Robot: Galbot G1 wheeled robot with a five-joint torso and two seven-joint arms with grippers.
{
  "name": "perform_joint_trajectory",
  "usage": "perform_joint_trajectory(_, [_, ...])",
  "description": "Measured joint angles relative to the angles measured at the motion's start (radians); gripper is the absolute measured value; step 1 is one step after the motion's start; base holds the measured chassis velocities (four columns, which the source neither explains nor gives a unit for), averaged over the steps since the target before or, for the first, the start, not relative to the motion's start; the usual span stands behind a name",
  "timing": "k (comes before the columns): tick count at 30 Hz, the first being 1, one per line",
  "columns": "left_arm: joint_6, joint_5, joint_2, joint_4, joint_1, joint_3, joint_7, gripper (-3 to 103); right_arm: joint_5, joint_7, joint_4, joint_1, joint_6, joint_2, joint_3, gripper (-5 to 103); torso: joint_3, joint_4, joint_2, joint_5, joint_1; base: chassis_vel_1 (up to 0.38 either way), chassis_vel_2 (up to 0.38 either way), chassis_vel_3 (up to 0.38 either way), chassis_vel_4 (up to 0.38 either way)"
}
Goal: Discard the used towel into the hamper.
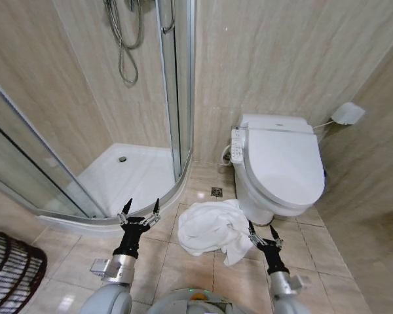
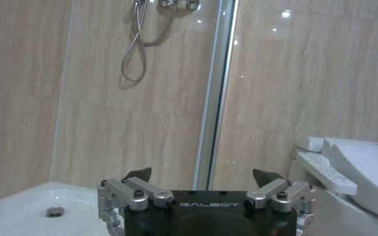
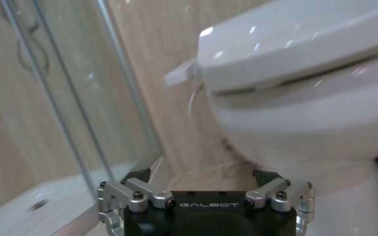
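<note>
Towel: a crumpled white towel [image 1: 213,229] is seen heaped on the tiled floor [image 1: 183,268], just in front of the toilet [image 1: 281,167] and right of the shower tray [image 1: 128,176].
Hamper: the dark ribbed hamper [image 1: 10,271] is found at the near left edge of the head view, well apart from the towel, with the left arm between them.
Key relation: the towel lies between the two grippers, and its near right corner is just beside the right gripper [image 1: 262,232]. The right arm is judged the nearer; the hamper, however, is on the left arm's side.
Long axis: the heap is spread roughly left to right, with a tail hanging toward the near right.
Right gripper: the fingers are spread apart and nothing is held; whether a fingertip touches the cloth cannot be told.
Left gripper: the left gripper [image 1: 141,212] is held wide open and empty, near the shower tray's curved rim, left of the towel and apart from it.
Stage: the towel is judged not yet grasped.
</note>
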Motion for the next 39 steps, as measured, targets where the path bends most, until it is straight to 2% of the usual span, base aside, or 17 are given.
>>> perform_joint_trajectory(2, [0.0,0.0,0.0,0.0,0.0,0.0,0.0,100,-0.009,-0.025,-0.04,0.044,-0.042,-0.014,-0.01,100,0.0,0.0,0.0,0.0002,0.0,0.0,0.0,0.0,0.0])
perform_joint_trajectory(6, [0.0,0.0,0.0,0.0,0.0,0.0,0.0,100,-0.04,-0.028,-0.09,0.102,-0.08,-0.034,-0.033,100,0.001,0.0,0.0,0.0001,0.0,0.0,0.0,0.0,0.0])
perform_joint_trajectory(9, [0.0,0.0,0.0,0.0,0.0,0.0,0.0,100,-0.093,-0.001,-0.177,0.193,-0.138,-0.082,-0.089,100,0.001,0.0001,0.001,0.0,0.0,0.0,0.0,0.0,0.0])
perform_joint_trajectory(12, [0.0,0.0,0.0,0.0,0.0,0.0,0.0,100,-0.147,0.036,-0.264,0.267,-0.163,-0.114,-0.139,100,0.001,0.0001,0.001,0.0,0.001,0.0,0.0,0.0,0.0])
perform_joint_trajectory(22, [0.0,0.0,0.0,0.0,0.0,0.0,0.0,100,-0.234,0.079,-0.471,0.423,-0.18,-0.165,-0.264,100,0.001,0.0001,0.001,0.0,0.001,0.0,0.0,0.0,0.0])
perform_joint_trajectory(27, [0.0,0.0,0.0,0.0,0.0,0.0,0.0,100,-0.26,0.14,-0.602,0.53,-0.194,-0.172,-0.331,100,0.001,0.0002,0.002,0.0001,0.001,0.0,0.0,0.0,0.0])
perform_joint_trajectory(32, [0.0,0.0,0.0,0.0,0.0,0.0,0.0,100,-0.277,0.177,-0.698,0.597,-0.194,-0.177,-0.341,100,0.002,0.0002,0.002,0.0,0.001,0.0,0.0,0.0,0.0])
perform_joint_trajectory(39, [0.0,0.0,0.0,0.0,0.0,0.0,0.0,100,-0.275,0.174,-0.825,0.651,-0.188,-0.192,-0.335,100,0.002,0.0,0.002,0.0001,0.001,0.0,0.0,0.0,0.0])
